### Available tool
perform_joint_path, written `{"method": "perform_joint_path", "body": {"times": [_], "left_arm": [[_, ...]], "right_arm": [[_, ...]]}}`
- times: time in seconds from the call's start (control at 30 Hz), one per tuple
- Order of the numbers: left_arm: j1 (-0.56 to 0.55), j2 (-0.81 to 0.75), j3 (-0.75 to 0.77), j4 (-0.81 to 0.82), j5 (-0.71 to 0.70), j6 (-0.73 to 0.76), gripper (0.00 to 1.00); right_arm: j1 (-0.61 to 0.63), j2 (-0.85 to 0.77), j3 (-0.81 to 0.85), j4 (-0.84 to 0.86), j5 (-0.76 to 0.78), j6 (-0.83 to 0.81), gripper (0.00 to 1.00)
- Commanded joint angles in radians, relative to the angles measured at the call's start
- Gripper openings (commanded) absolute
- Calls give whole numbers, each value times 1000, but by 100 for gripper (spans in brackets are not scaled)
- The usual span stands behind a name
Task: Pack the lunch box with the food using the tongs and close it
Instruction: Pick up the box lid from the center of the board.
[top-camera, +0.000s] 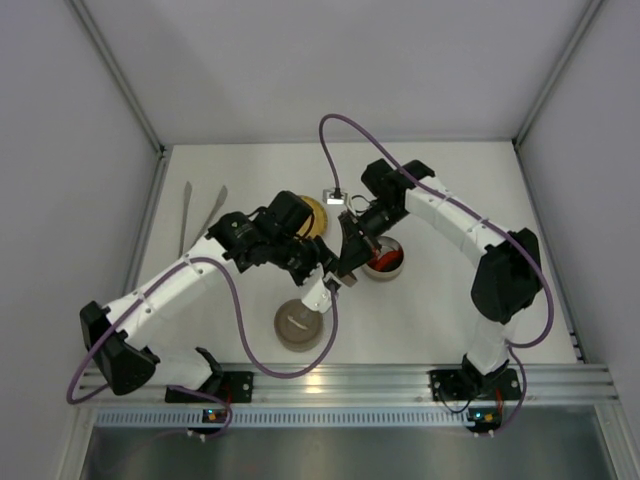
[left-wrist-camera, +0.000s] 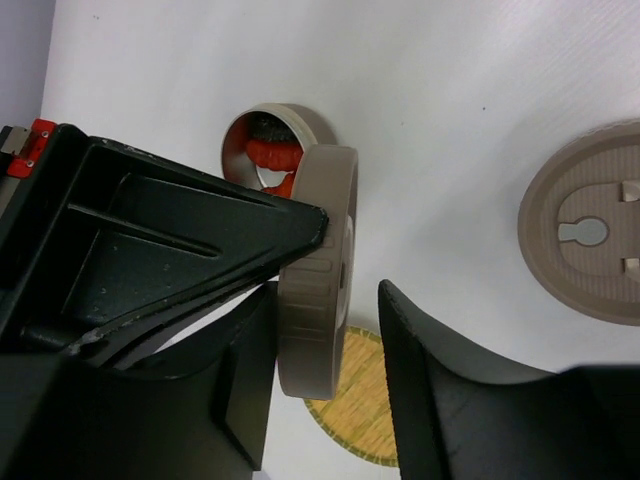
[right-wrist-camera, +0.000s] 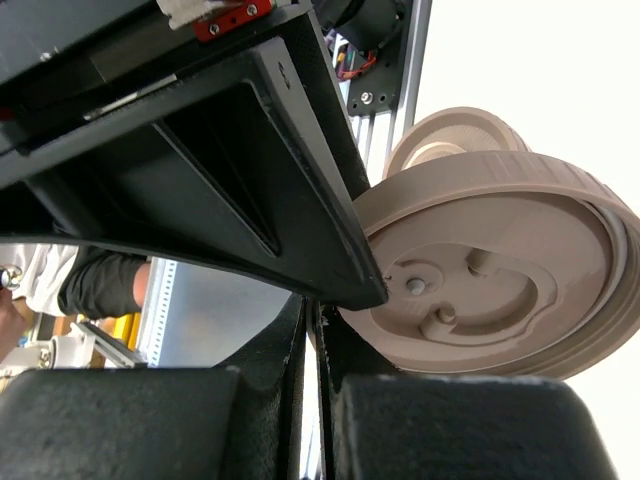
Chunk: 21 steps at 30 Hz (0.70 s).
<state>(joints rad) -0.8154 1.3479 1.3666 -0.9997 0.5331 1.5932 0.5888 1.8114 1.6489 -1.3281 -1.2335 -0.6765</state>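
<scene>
Beige round lid (left-wrist-camera: 318, 270) stands on edge between fingers of left claw (left-wrist-camera: 328, 292). Claw released: one finger against lid, gap on other side. Right claw (right-wrist-camera: 315, 330) clenched, fingers pressed together, tip at lid's rim. Lunch box (left-wrist-camera: 290, 112) just beyond lid, open, red-orange food (left-wrist-camera: 270, 155) inside. Second beige round part (top-camera: 300, 325) lies flat nearby. Yellow woven plate (left-wrist-camera: 360, 410) behind lid. Tongs (top-camera: 185, 215) lie on table (top-camera: 450, 190), far left, well apart from both claws.

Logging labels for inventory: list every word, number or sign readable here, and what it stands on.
No readable text anywhere.
The held lid bears only moulded shapes, no letters.
The white tag is too small and bright to read.
</scene>
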Motion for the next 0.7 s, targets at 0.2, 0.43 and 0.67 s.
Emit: {"method": "perform_joint_path", "body": {"times": [0.2, 0.43, 0.67], "left_arm": [[-53, -6, -20, 53, -99, -65, 39], [-76, 13, -21, 62, -142, -101, 23], [-93, 23, -9, 33, -137, -188, 0]], "right_arm": [[26, -4, 15, -178, -43, -12, 0], [40, -7, 17, -178, -40, -8, 0], [45, -15, 32, -177, -20, -3, 6]]}}
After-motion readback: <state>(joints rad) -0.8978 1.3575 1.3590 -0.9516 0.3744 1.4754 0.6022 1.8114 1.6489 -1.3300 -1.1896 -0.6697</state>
